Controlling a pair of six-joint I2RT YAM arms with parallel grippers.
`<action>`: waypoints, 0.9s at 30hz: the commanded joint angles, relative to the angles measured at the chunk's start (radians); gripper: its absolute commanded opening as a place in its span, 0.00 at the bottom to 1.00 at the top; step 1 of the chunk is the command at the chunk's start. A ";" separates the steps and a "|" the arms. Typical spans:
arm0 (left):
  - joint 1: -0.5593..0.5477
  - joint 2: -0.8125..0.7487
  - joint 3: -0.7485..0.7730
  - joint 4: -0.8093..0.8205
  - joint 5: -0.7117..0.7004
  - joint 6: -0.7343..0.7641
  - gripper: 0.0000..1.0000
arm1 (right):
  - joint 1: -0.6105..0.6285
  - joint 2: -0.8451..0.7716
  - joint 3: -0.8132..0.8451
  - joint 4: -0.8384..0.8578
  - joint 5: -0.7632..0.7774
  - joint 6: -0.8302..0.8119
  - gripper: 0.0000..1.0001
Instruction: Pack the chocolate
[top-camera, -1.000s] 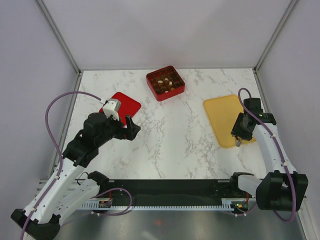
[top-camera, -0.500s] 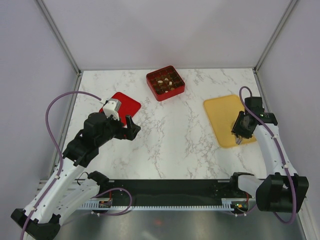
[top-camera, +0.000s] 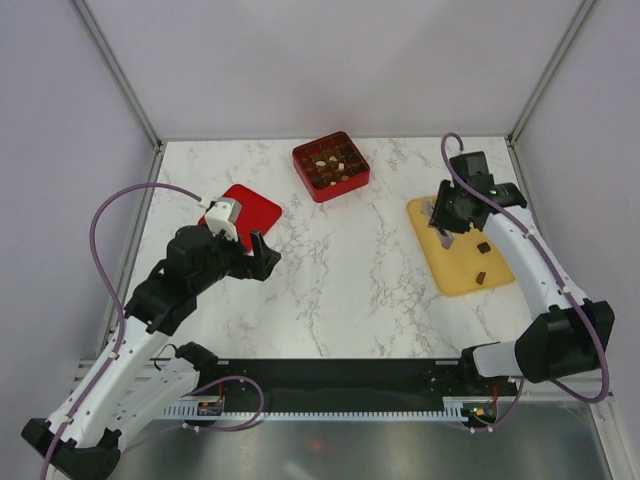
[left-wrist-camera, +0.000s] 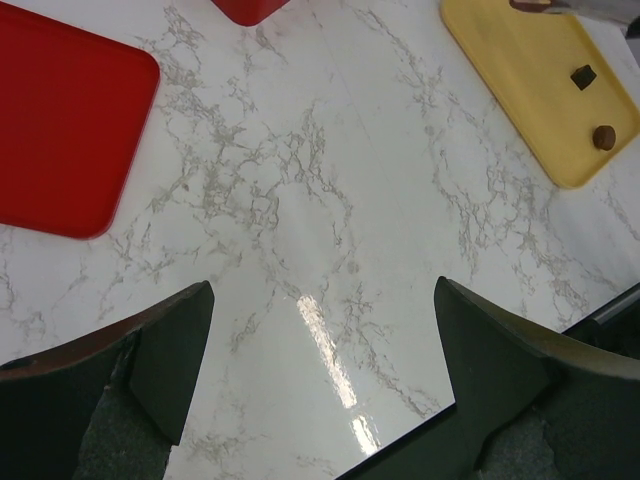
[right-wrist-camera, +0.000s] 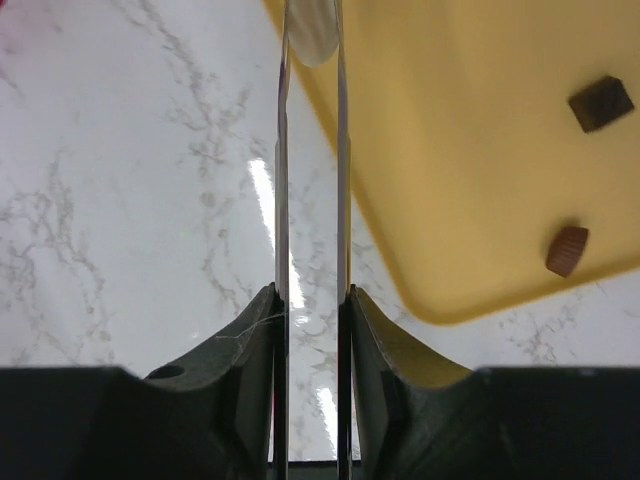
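Marble table (top-camera: 350, 270); yellow tray (top-camera: 452, 264) at right; red box (top-camera: 308, 184) at rear, chocolate pieces (top-camera: 330, 168) inside; left gripper (left-wrist-camera: 320, 310) spread wide, empty; right gripper (right-wrist-camera: 312, 15) over tray's edge, clenched on pale chocolate piece (right-wrist-camera: 314, 42); 2 dark pieces (right-wrist-camera: 600, 103) lie on tray.

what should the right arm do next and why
Probably swing left and away toward the red box. The right gripper appears to pinch a pale chocolate between its tips above the yellow tray, not yet over the box. Two dark pieces wait on the tray.
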 joint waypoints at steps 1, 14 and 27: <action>0.002 -0.018 0.010 0.011 -0.028 0.034 1.00 | 0.108 0.095 0.161 0.099 0.018 0.054 0.34; 0.002 -0.046 0.008 0.008 -0.050 0.034 1.00 | 0.390 0.641 0.846 0.183 0.050 -0.003 0.35; 0.002 -0.038 0.008 0.005 -0.076 0.034 1.00 | 0.464 0.859 0.961 0.332 0.101 -0.096 0.38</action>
